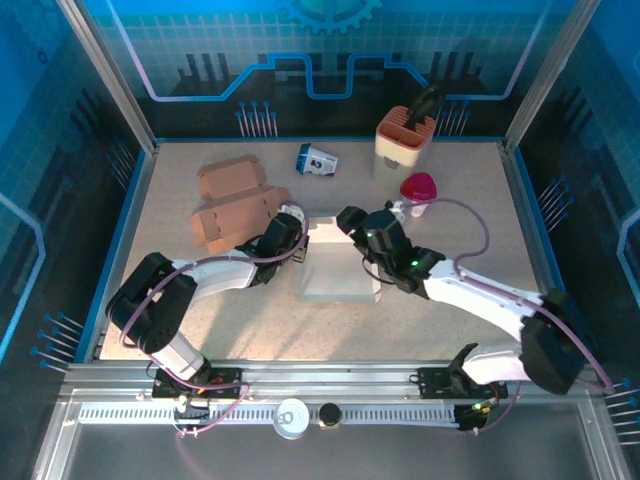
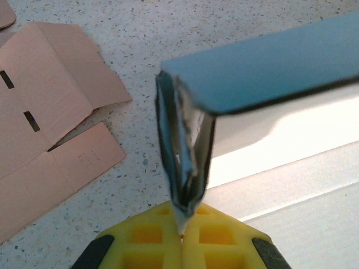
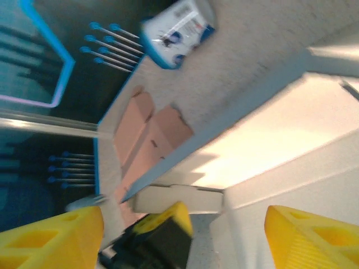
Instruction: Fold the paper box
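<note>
Paper box (image 1: pixel 338 262) is being pinched at its far-left corner by the left gripper (image 2: pixel 182 224), whose yellow fingers (image 2: pixel 147 241) are being pressed together on what appears to be a raised side flap, though the blur in the left wrist view leaves the exact fold unclear. Just across the white sheet, the right gripper (image 1: pixel 352 220) is being held over the box's far edge with its jaws spread wide and nothing between them. The box itself is being kept mostly flat at the middle of the speckled table (image 1: pixel 450 230). A flattened brown cardboard blank (image 1: pixel 235 205) is lying just left of it. Farther back, a small blue-and-white carton (image 1: pixel 317 160), a cream holder (image 1: pixel 403 143) and a pink cup (image 1: pixel 419 187) are being left standing.
</note>
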